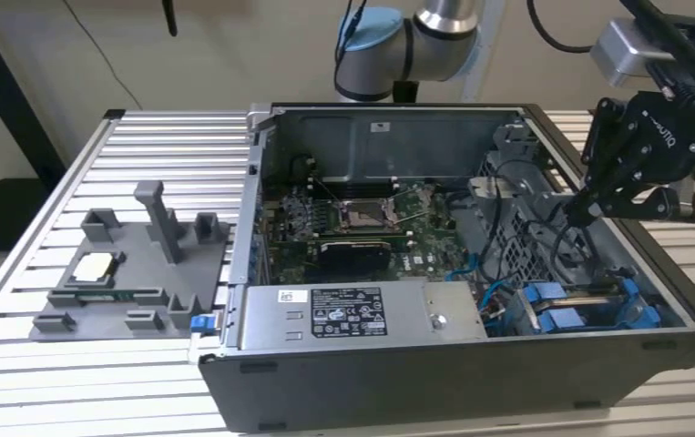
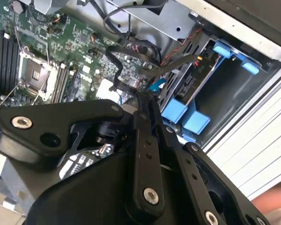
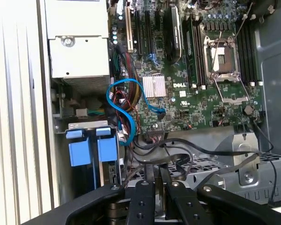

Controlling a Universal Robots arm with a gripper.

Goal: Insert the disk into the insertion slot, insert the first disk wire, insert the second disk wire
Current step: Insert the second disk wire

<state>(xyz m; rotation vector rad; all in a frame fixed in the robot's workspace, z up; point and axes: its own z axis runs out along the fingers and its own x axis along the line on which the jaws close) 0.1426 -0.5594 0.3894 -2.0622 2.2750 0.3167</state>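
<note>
The insertion slot [image 1: 645, 314] lies in the case's front corner on the exterior view's right, with blue side pieces. The disk [image 2: 196, 77] sits inside it. The disk's long metal edge, dark circuit-board side and blue carrier tabs [image 3: 79, 152] show. My gripper [image 1: 584, 217] hangs over the case just behind the slot, at the perforated cage. Its fingers [image 3: 147, 187] stand close together, shut on the end of a black disk wire [image 2: 113, 70]. That wire loops back toward the motherboard. A bundle of red, yellow and black wires [image 2: 192, 52] runs to the disk's end.
A grey labelled power-supply box [image 1: 360, 314] lies along the case's front wall beside the slot. The motherboard [image 1: 360, 218] with its open socket fills the case floor. A blue cable [image 3: 126, 101] loops near the slot. A grey fixture [image 1: 128, 264] rests on the slatted table on the exterior view's left.
</note>
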